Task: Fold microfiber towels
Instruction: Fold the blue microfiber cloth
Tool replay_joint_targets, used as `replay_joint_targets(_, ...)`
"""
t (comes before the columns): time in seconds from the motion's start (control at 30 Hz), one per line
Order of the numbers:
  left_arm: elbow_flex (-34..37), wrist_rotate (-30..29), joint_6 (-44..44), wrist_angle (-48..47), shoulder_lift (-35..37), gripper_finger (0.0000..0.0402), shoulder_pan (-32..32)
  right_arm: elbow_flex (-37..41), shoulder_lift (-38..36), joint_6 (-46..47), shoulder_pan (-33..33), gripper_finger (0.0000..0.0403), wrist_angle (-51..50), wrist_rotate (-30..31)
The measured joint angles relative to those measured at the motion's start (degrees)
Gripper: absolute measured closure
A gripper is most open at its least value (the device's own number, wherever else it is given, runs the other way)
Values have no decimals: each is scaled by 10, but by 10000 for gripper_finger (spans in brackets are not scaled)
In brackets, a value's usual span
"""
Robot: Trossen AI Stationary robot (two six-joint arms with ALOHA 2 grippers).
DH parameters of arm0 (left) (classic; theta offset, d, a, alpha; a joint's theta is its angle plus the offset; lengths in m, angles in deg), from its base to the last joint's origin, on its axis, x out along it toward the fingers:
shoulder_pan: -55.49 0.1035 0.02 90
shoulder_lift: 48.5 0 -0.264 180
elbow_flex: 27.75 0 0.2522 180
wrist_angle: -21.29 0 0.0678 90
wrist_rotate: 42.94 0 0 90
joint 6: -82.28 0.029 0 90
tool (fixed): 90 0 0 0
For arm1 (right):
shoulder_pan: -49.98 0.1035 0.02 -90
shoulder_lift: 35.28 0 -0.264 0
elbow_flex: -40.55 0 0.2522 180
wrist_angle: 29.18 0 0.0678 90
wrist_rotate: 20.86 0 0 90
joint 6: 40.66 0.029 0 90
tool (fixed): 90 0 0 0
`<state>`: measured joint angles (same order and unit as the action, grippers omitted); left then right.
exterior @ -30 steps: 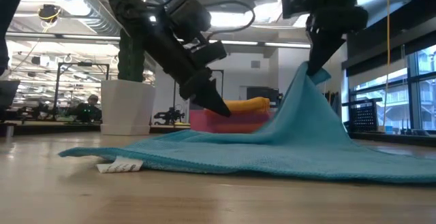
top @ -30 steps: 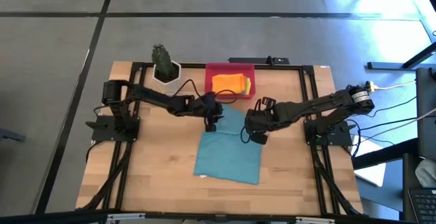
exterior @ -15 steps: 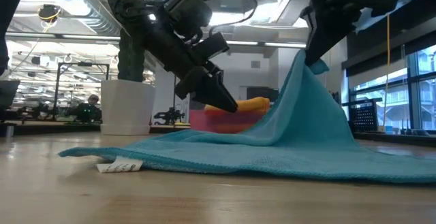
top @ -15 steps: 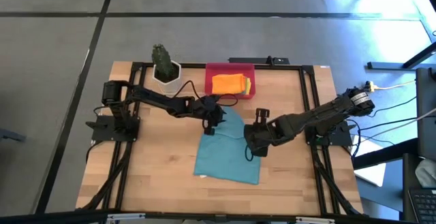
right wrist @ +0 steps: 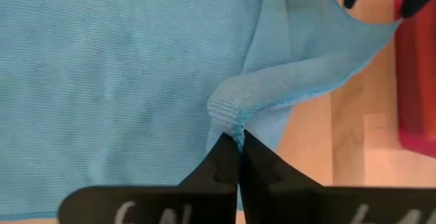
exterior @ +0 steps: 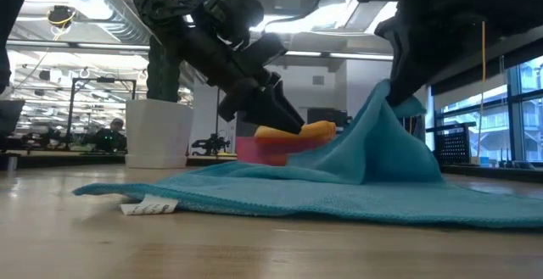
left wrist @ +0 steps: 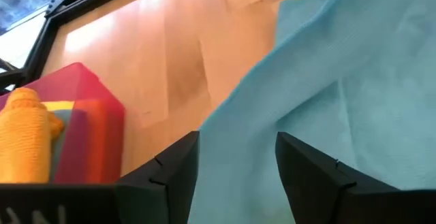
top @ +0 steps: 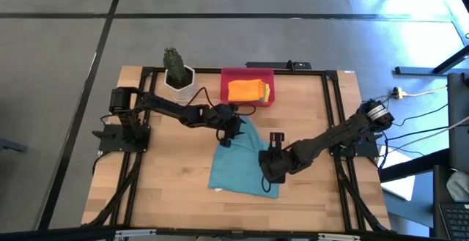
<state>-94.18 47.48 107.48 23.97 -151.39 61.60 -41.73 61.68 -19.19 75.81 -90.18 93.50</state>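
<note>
A teal-blue towel (top: 238, 166) lies on the table between my arms, its near part flat on the wood and its far right part lifted into a peak (exterior: 386, 118). My right gripper (top: 270, 169) is shut on that peak, above the towel's middle right. My left gripper (top: 229, 130) is open and hangs just above the towel's far edge (left wrist: 272, 88), touching nothing. The orange towel (top: 242, 89) and the yellow towel (top: 266, 91) lie in the red tray (top: 248, 72). A green towel is partly in view there, under the orange one. My right gripper pinches a bunched fold of the towel's far right edge (right wrist: 228, 115) between its two fingertips. The fingers come from above, pointing down. The held part is lifted clear and the cloth slopes down from it to the table on all sides (exterior: 254, 186).
A cactus in a white pot (top: 176, 75) stands at the far left, beside the red tray at the far middle. A white label (exterior: 148, 204) sticks out at the towel's near left corner. Bare wood (top: 161, 175) lies left and right of the towel.
My right gripper has gone toward the table's near edge and a little down, still shut on the towel's far right part. That part has been drawn over the flat towel, folding it toward the near edge, while the near edge has stayed where it was.
</note>
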Motion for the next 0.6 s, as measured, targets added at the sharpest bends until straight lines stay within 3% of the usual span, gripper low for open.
replay_joint_targets(0.6,-38,-43,40,6,-82,200,15,0,2,39,51,403,48,0)
